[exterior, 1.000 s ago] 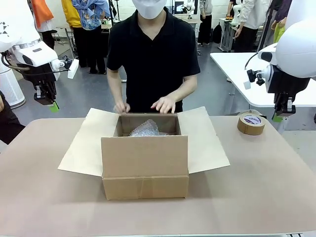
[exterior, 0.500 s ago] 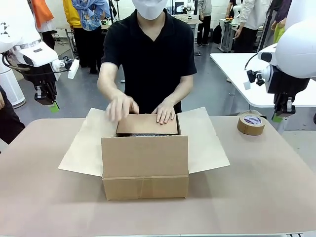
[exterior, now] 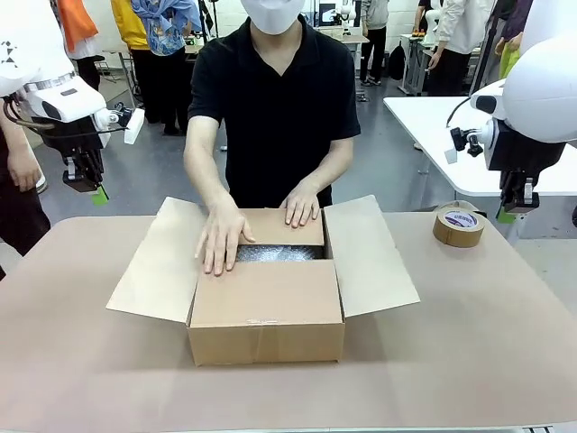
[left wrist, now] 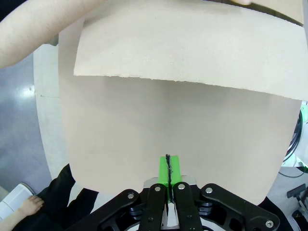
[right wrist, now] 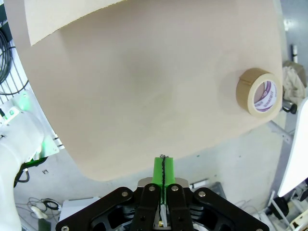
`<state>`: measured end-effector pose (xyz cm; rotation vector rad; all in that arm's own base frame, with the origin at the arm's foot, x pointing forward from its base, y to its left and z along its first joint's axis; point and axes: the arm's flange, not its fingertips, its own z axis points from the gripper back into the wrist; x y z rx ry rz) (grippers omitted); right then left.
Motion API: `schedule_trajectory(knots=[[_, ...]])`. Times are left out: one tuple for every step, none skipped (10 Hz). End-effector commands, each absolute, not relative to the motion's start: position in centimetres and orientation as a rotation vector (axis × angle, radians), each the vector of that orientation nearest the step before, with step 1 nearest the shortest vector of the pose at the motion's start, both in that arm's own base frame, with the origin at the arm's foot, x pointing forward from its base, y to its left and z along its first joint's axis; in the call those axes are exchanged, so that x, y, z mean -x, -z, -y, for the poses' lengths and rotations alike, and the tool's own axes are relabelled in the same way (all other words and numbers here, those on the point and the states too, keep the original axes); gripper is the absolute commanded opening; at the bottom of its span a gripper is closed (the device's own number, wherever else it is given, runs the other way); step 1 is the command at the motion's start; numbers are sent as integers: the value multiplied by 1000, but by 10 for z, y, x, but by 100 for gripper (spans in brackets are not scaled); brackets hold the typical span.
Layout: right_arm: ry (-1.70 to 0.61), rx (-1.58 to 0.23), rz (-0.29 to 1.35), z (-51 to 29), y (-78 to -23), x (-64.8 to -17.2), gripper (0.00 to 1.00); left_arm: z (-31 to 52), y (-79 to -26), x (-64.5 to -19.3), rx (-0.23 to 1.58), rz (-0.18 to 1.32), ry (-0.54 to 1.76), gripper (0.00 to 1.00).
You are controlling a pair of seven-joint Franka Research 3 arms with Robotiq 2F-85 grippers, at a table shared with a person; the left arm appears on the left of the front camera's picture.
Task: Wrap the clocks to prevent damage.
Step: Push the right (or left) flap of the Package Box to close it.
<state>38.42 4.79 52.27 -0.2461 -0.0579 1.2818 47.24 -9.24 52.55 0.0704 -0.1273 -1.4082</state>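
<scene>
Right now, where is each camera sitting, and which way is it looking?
Front view: sits between the arms and faces across the table at the person, whose hands press on the cardboard box. The left pincer and right pincer hang at the sides.
Left wrist view: sits on the left wrist and looks down past the shut left pincer at the table, a box flap and the person's forearm.
Right wrist view: sits on the right wrist and looks down past the shut right pincer at the table and tape roll.
Shared: the front and right wrist views both show the tape roll.

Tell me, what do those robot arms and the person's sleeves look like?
The left arm and right arm are glossy white, rounded, with black cables. The left gripper and right gripper are black with green pads. The person's shirt is black, short-sleeved.
</scene>
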Motion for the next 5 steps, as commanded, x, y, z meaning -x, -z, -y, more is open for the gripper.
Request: schedule_trajectory(knots=[[-1282,246,58,-48,-523,-384,1,92,-527,-473,-72,131,1387,1],[-1428,194,126,-42,-517,-385,1,92,-527,-473,-72,131,1387,1],[-1537,13,283,-33,-511,-396,1,92,-527,-473,-72,131,1387,1],[-1585,-123,419,-20,-497,-403,1,92,-527,-473,-72,131,1387,1],[-1576,-206,508,-7,-475,-412,1,92,-527,-473,-72,131,1387,1]])
